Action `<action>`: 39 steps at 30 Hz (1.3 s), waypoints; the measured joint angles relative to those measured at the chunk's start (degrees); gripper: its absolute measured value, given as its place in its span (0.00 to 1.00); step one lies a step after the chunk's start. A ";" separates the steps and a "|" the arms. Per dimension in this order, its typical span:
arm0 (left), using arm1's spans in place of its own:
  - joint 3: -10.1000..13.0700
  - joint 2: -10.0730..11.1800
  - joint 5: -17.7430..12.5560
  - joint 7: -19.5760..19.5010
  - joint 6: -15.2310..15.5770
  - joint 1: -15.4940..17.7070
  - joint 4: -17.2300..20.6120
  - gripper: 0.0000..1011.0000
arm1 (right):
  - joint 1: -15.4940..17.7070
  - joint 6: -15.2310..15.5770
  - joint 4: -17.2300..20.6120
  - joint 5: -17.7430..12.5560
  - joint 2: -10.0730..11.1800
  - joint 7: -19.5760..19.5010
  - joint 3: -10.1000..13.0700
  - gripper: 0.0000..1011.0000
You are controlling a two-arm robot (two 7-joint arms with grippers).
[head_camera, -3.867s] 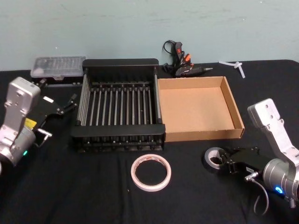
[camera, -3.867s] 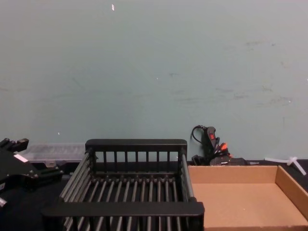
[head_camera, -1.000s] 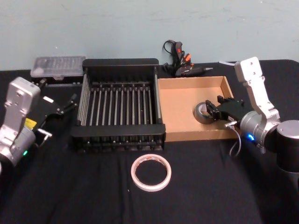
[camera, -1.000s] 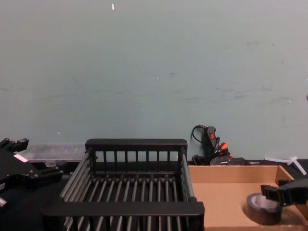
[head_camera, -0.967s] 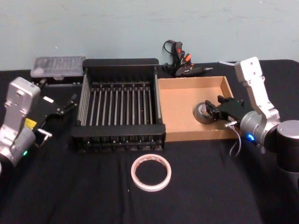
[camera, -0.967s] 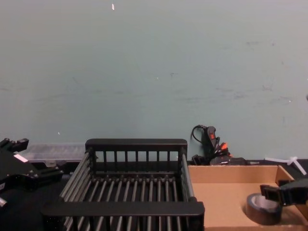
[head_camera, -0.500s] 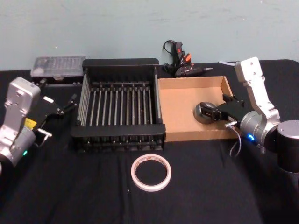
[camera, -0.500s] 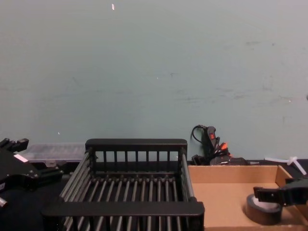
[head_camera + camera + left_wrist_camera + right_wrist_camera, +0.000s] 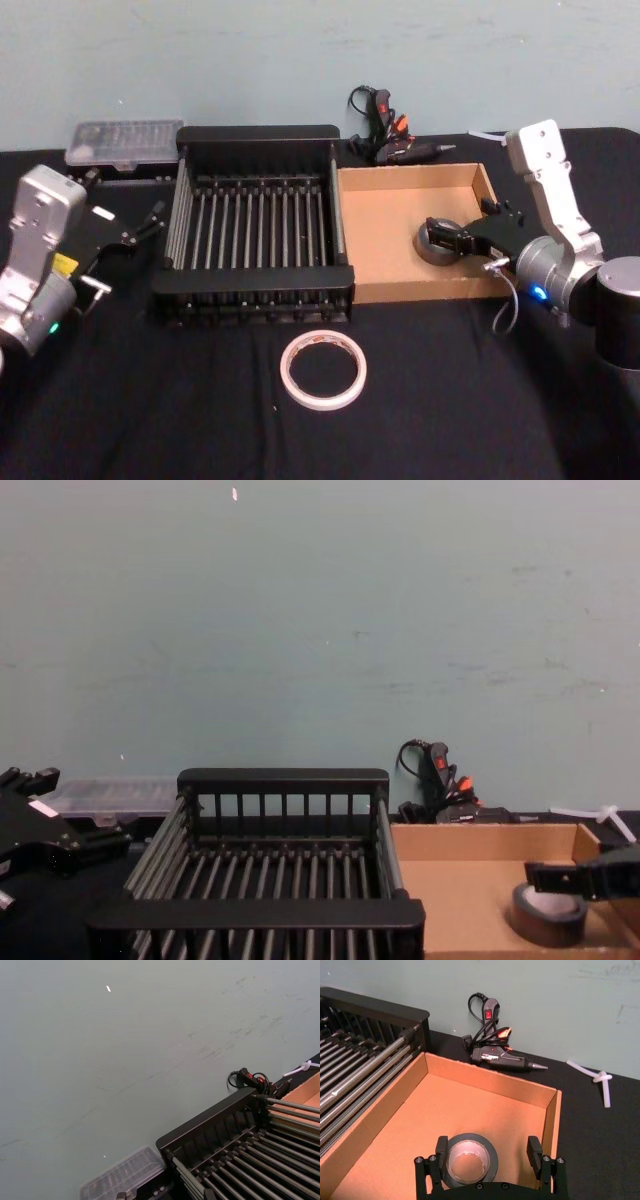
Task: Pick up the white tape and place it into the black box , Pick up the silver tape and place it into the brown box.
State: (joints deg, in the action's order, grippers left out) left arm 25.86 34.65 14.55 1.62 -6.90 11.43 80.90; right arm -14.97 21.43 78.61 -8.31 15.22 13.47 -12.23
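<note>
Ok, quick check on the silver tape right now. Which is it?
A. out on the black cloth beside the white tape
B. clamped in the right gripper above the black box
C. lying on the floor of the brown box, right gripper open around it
C: the silver tape lies flat on the brown box floor, with the right gripper open, its fingers spread to either side of the roll.

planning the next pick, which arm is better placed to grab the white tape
Probably left. The left gripper hangs free beside the black box. The right gripper is open over the silver tape in the brown box. The white tape lies between them.
</note>
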 joint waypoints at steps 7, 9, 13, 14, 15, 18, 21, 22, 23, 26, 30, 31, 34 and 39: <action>0.00 0.00 0.00 0.00 0.00 0.00 0.00 0.99 | 1.10 1.41 3.40 -0.05 0.36 0.24 0.75 0.99; 0.00 0.00 0.00 0.00 0.00 0.00 0.00 0.99 | 1.87 2.97 5.59 -0.25 0.71 0.53 1.00 0.99; 0.00 0.00 0.00 0.00 0.00 0.00 0.00 0.99 | 3.71 6.03 10.04 -0.74 1.82 1.60 1.21 0.99; 0.00 0.00 0.00 0.00 0.00 0.00 0.00 0.99 | 4.04 6.52 10.78 -0.82 2.08 1.90 1.21 0.99; 0.00 0.00 0.00 0.00 0.00 0.00 0.00 0.99 | 4.41 6.91 11.57 -0.90 2.39 2.20 1.19 0.99; 0.00 0.00 0.00 0.00 0.00 0.00 0.00 0.99 | 5.98 8.40 14.56 -1.20 3.83 3.58 0.83 0.99; 0.00 0.00 0.00 0.00 0.00 0.00 0.00 0.99 | 7.32 9.53 17.06 -1.45 5.32 4.85 0.33 0.99; 0.00 0.00 0.00 0.00 0.00 0.00 0.00 0.99 | 7.68 9.83 17.67 -1.53 5.71 5.18 0.19 0.99; 0.00 0.00 0.00 0.00 0.00 0.00 0.00 0.99 | 8.01 10.09 18.29 -1.61 6.10 5.44 0.05 0.99; 0.00 0.00 0.00 0.00 0.00 0.00 0.00 0.99 | 9.43 11.42 20.69 -1.99 7.61 6.56 -0.57 0.99; 0.00 0.00 0.00 0.00 0.00 0.00 0.00 0.99 | 10.41 12.70 22.28 -2.32 8.57 7.17 -1.24 0.99; 0.00 0.00 0.00 0.00 0.00 0.00 0.00 0.99 | 10.84 13.33 22.92 -2.51 8.91 7.42 -1.61 0.99; 0.00 0.00 0.00 0.00 0.00 0.00 0.00 0.99 | 11.54 14.22 23.84 -2.94 9.37 7.87 -2.36 0.99; 0.00 0.00 0.00 0.00 0.00 0.00 0.00 0.99 | 12.06 15.01 24.39 -3.54 9.73 8.42 -3.69 0.99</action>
State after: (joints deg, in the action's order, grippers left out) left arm 25.86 34.65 14.55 1.62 -6.91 11.43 80.90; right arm -2.91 36.44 103.00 -11.86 24.95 21.89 -15.91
